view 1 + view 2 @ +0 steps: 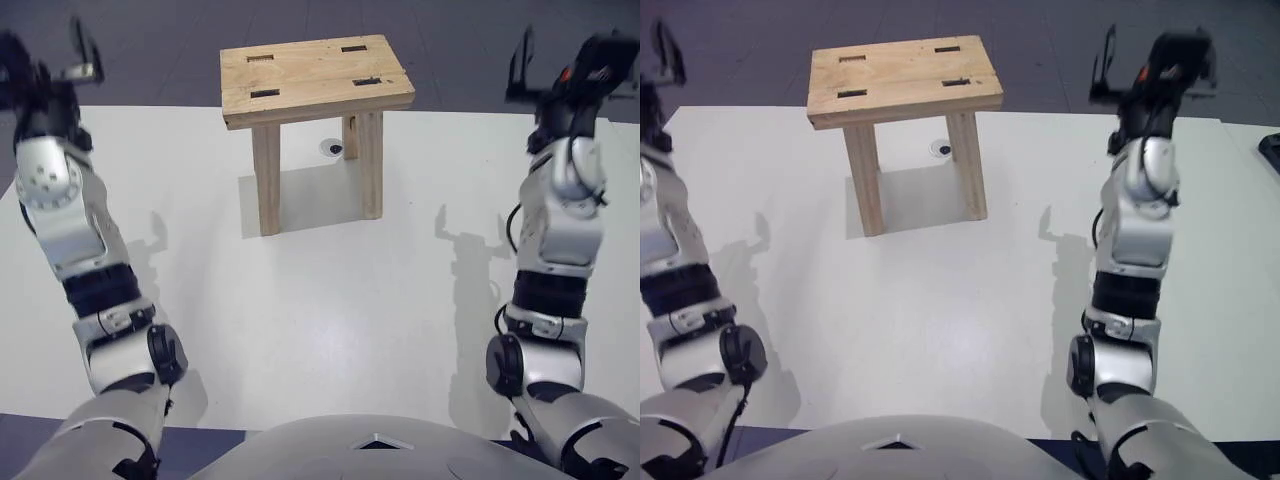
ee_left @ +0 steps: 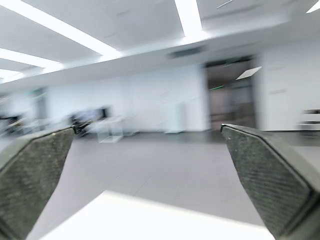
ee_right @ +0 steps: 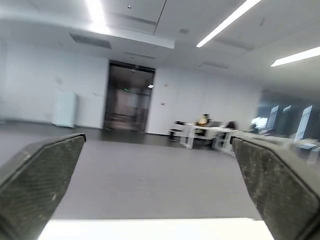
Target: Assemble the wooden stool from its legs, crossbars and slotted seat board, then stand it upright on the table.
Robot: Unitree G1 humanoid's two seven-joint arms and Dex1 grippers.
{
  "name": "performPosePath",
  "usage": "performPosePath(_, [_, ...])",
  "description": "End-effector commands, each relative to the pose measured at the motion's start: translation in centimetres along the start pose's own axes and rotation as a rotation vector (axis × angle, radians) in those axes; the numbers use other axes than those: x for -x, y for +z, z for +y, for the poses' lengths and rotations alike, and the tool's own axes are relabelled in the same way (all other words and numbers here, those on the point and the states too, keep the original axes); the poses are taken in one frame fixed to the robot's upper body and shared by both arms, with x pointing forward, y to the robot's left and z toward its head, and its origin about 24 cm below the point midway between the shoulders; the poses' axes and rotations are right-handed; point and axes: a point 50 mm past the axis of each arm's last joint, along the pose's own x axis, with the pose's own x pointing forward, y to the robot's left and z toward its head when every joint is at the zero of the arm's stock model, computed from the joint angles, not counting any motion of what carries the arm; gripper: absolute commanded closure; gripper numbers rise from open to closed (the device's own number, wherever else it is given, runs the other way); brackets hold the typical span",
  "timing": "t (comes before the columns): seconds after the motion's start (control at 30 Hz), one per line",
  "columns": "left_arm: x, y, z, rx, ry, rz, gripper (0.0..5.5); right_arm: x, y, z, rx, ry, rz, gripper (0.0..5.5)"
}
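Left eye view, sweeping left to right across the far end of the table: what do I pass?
Left pincer, raised and open → wooden stool standing upright on the table → right pincer, raised and open.

The wooden stool (image 1: 316, 80) stands upright toward the far side of the white table (image 1: 300, 330); its slotted seat board (image 1: 300, 62) lies flat on top, four dark slots showing; pale legs (image 1: 267, 178) reach down to the tabletop; a small round fitting (image 1: 330, 148) sits behind them; the left gripper (image 1: 85, 50) and the right gripper (image 1: 528, 65) are held high at either side, well apart from the stool.
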Motion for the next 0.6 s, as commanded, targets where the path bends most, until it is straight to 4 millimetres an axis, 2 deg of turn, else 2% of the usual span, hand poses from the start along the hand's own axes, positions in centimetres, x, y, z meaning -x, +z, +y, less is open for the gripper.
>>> performPosePath(0.03, [1.9,-4.2,-0.5,-0.047,0.066,0.136,0.1,1.4,-3.0,1.2,0.032,-0.026,0.06,0.13])
performPosePath(0.13, [1.9,-5.0,-0.6,-0.054,0.095,0.152,0.1,1.3,-3.3,2.2,0.017,-0.034,0.054,0.13])
performPosePath(0.37, [1.3,-5.0,-1.0,0.05,0.114,0.176,0.1,0.9,-3.5,4.0,-0.084,-0.02,0.063,0.13])
performPosePath(0.5, [1.4,-5.3,-0.9,0.064,0.141,0.195,0.1,0.8,-3.6,4.7,-0.103,-0.008,0.068,0.13])
performPosePath(0.6, [1.4,-5.2,-1.6,0.056,0.127,0.198,0.1,0.6,-3.6,4.8,-0.101,-0.002,0.067,0.13])
